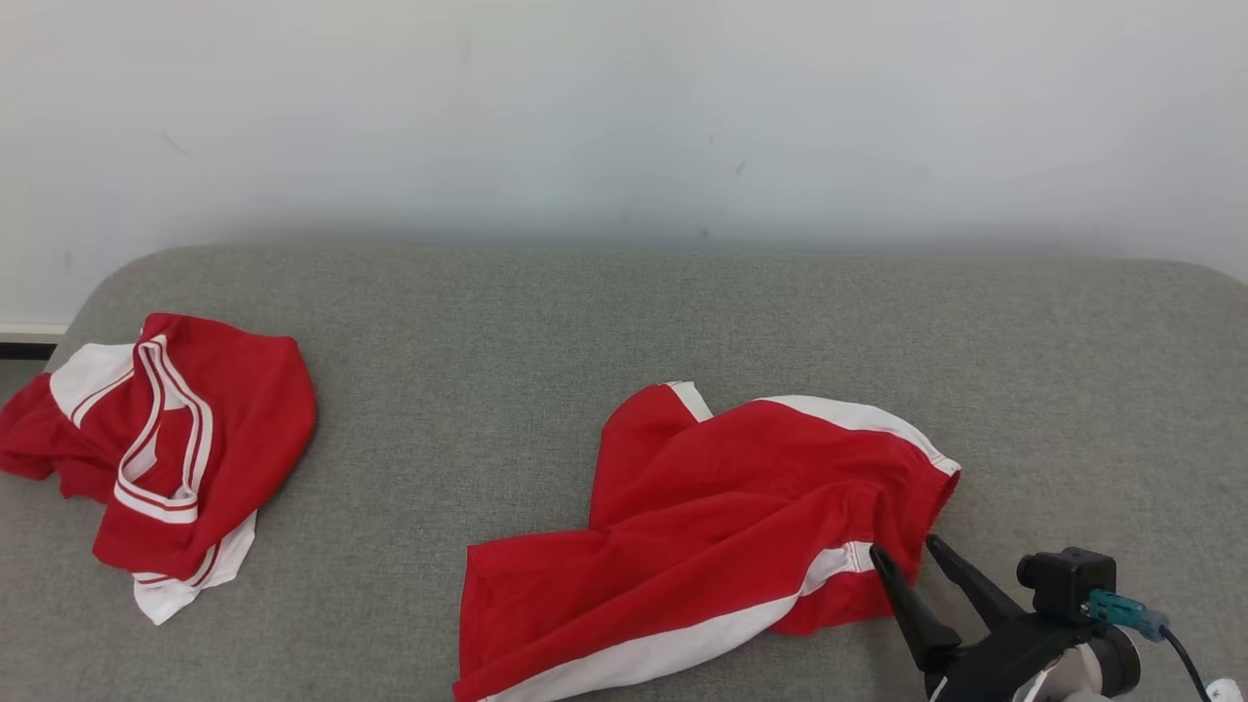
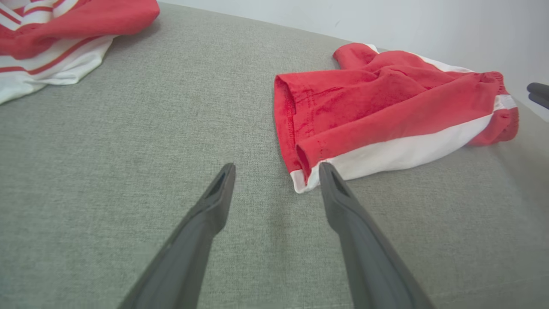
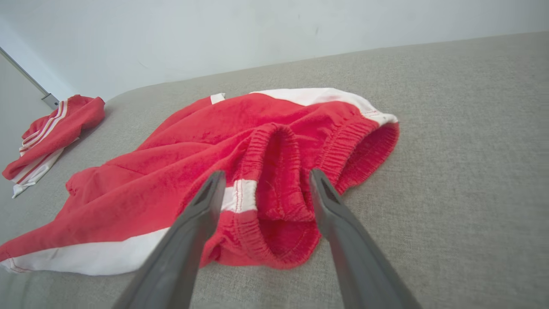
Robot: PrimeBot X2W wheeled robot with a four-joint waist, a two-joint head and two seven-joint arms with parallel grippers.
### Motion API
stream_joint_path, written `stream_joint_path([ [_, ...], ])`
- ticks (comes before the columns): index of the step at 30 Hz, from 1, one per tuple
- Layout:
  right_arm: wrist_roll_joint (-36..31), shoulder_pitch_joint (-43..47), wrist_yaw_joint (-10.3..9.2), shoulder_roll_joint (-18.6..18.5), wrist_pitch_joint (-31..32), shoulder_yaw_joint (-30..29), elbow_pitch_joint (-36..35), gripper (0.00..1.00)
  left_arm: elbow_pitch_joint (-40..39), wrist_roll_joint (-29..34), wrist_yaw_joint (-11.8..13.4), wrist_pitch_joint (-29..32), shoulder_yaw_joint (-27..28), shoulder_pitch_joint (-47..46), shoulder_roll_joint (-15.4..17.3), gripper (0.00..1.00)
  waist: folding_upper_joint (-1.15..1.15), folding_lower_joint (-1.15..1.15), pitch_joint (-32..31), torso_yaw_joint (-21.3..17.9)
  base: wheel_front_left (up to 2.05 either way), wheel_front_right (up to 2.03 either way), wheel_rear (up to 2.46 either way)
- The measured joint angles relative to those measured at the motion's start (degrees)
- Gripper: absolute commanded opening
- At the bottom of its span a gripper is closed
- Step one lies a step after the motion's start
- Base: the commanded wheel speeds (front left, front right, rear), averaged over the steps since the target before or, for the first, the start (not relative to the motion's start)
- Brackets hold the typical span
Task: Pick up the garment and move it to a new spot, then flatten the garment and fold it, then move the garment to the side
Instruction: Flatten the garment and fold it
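Crumpled red shorts (image 1: 721, 517) with white side stripes, lying right of centre on a grey cushion (image 1: 585, 322), waistband (image 3: 274, 146) end toward the robot's right and one leg spread out toward the near edge. At the lower right of the head view, right gripper (image 1: 902, 546) spread open, fingers pointing at the waistband. Seen from the right wrist, a bunched fold of that elastic band sitting between the two parted fingers (image 3: 206, 201), not pinched (contact with the cloth impossible to judge). Left gripper (image 2: 276, 165) likewise open, over bare cushion, holding nothing; one fingertip just beside the white corner of the leg hem (image 2: 302, 182), the other well clear of the fabric. Far off on the robot's left, near the cushion's rounded corner, a second garment (image 1: 185, 439) in red with white trim, heaped and apart from the shorts. Behind the cushion, a plain pale wall (image 1: 624, 117).
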Motion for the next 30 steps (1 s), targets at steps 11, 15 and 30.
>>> stream_joint_path([
  [11, -4.03, 2.42, 0.00, 0.23, 2.78, -1.90, -3.93, 1.00, 2.32, -0.90, 0.00, 0.00, -5.64, -1.24, 1.40, 1.00, 0.00, 0.00, 1.07, -0.83, 0.00, 0.00, 0.00],
  [15, -6.28, 1.49, 0.00, 0.44, 4.00, -1.87, -3.74, 1.00, 4.94, -1.58, 0.00, 0.00, -8.09, -4.07, 1.67, 1.00, 0.00, 0.00, 1.52, -0.62, 0.00, 0.00, 0.00],
  [30, -7.83, -1.24, 0.00, 1.96, 5.43, 0.13, -0.77, 1.00, 9.13, -5.16, -0.01, 0.00, -13.33, -9.76, 2.20, 1.00, 0.00, 0.00, 2.81, 0.02, 0.00, 0.00, 0.00],
])
